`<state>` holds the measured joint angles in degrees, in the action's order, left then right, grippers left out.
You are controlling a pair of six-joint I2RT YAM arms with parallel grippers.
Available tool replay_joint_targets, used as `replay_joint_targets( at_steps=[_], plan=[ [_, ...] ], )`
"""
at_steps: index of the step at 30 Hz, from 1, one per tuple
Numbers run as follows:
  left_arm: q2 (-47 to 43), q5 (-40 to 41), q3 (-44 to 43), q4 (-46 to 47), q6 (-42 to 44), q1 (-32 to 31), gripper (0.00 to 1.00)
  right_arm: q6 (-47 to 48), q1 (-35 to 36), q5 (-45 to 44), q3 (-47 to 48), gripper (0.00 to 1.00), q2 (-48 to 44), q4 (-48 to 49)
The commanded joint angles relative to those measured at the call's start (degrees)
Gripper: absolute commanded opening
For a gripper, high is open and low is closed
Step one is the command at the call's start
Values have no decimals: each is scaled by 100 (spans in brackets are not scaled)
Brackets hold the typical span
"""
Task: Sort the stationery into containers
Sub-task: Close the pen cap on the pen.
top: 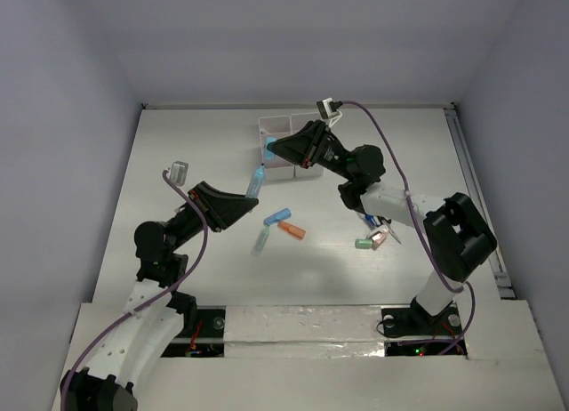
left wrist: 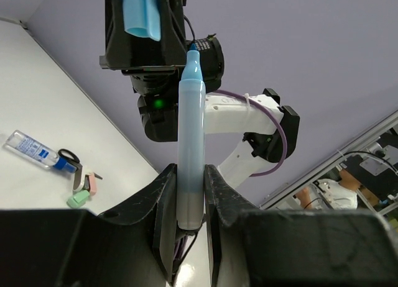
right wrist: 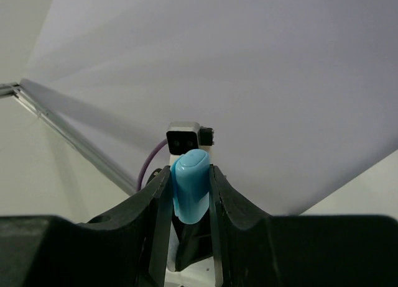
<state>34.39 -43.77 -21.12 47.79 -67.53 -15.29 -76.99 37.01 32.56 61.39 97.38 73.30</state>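
The left pincer (left wrist: pixel 189 175) pinches a pale-blue marker (left wrist: pixel 190 113), raised above the counter (top: pixel 178 162) near the white organizer (top: pixel 277 125). A pale-green marker (top: pixel 260 242), a blue marker (top: pixel 276 217) and an orange marker (top: pixel 292 230) lie mid-counter. The right pincer (right wrist: pixel 188 175) pinches the pale-blue marker's cap over the organizer's near edge.

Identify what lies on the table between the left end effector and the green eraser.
Top view: a blue marker and an orange marker lie between the left end effector and the green eraser.

Pale lavender walls (top: pixel 293 37) enclose white table (top: pixel 187 144) on three sides; metal rail (top: pixel 481 206) along right edge; soft, even light.
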Motion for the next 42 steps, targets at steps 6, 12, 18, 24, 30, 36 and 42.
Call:
replay_joint_targets(
  at_steps=[6,12,18,24,30,36,42],
  plan=[
    [41,-88,47,433,-85,17,0,-35,183,5,348,15,-123,2496],
    [147,-114,29,450,-76,17,0,-9,245,31,418,15,-97,2496],
    [173,-106,30,468,-50,17,0,0,298,32,445,15,-141,2505],
    [199,-106,29,547,-59,17,0,9,298,67,418,15,-167,2496],
    [226,-88,29,661,-85,17,0,26,350,84,374,15,-167,2505],
    [261,-70,38,828,-147,17,0,53,350,128,313,15,-220,2505],
    [270,-26,56,1021,-252,17,0,158,403,128,216,15,-360,2505]
  ],
)
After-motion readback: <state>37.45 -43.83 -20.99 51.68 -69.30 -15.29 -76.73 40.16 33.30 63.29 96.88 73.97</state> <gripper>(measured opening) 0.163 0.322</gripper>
